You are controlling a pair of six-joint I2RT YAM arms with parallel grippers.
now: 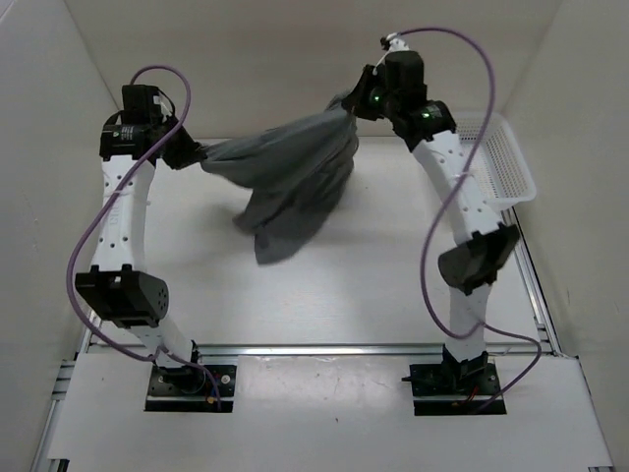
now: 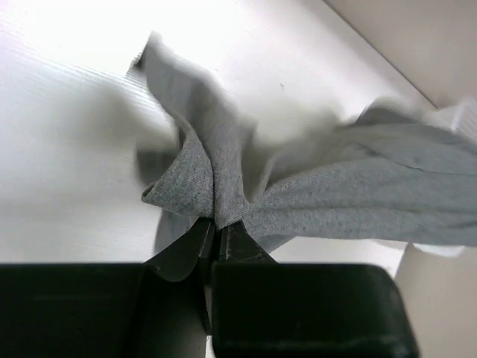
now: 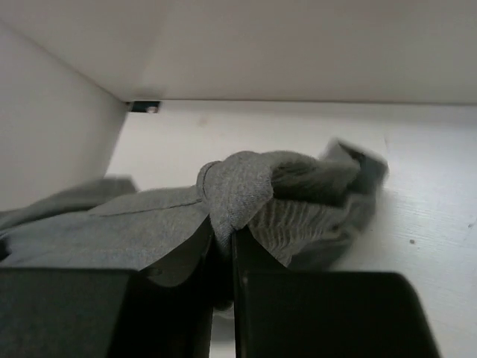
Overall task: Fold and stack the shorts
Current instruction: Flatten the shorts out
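The left claw point(image 1: 193, 153) and right claw point(image 1: 360, 100) each clench a bunched edge of the grey shorts point(image 1: 290, 182), slung limp and light between them over the worktop point(image 1: 373, 285), so 2 grips at what may be waistband corners suit.

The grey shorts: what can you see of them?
The shorts are plain mid-grey soft knit, bunched and creased. They hang stretched between the left hand and right hand, each pinching a gathered fold at one end. The middle sags, a flap drooping toward the white table; whether it touches is unclear.
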